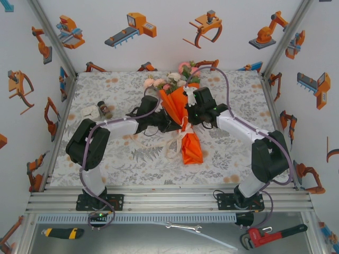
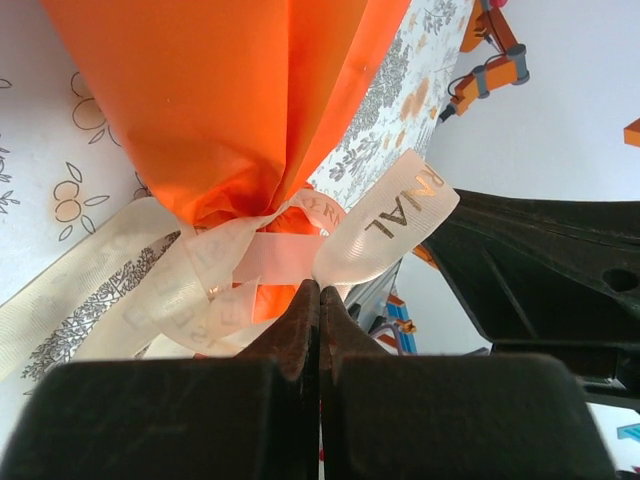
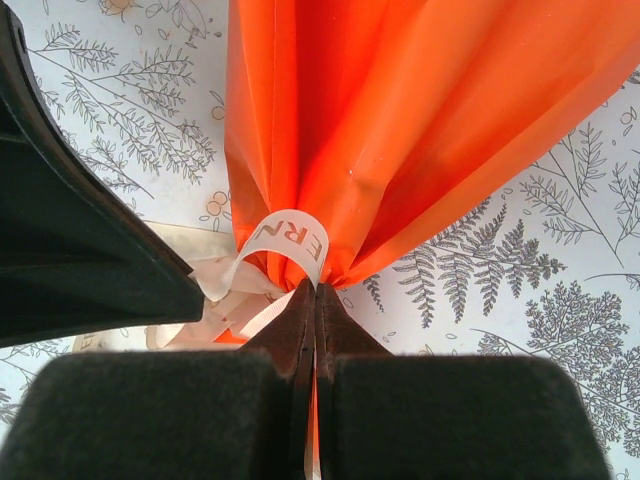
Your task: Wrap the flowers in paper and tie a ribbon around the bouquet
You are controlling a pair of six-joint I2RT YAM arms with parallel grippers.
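Bouquet (image 1: 183,119): lies flat near the middle of the table (image 1: 132,159), heads toward the far edge and tail toward the arms. Laid this way, its waist is open to both arms from opposite sides.
Flowers (image 1: 170,80): pink and cream heads spill from the wide end of the cone. The stems are hidden inside.
Paper (image 2: 230,90): orange, gathered in pleats to a narrow neck, then flaring again below. The pinch at the neck is what keeps the stems in.
Ribbon (image 3: 290,240): cream with printed lettering, wound round the neck. Loops stand at the knot and loose tails trail on the table toward the near edge (a bow by the look of it, formed but perhaps not drawn snug).
Left gripper (image 2: 320,290): closed, tips together against the ribbon at the neck, apparently pinching a strand beside a loop.
Right gripper (image 3: 315,290): closed likewise, with a pale strand running down between its fingers. It faces the left one across the neck, close by.
Reason for hold: opposed grips on either side of the knot suit an outward pull to tighten it.
Stage, judged: wrapping done, tying near its end.
Risk: the thin paper may tear, or the loops may slip through, if the pull is uneven.
Jar (image 1: 104,109): small and dark, standing left of the bouquet, well apart and out of the way.
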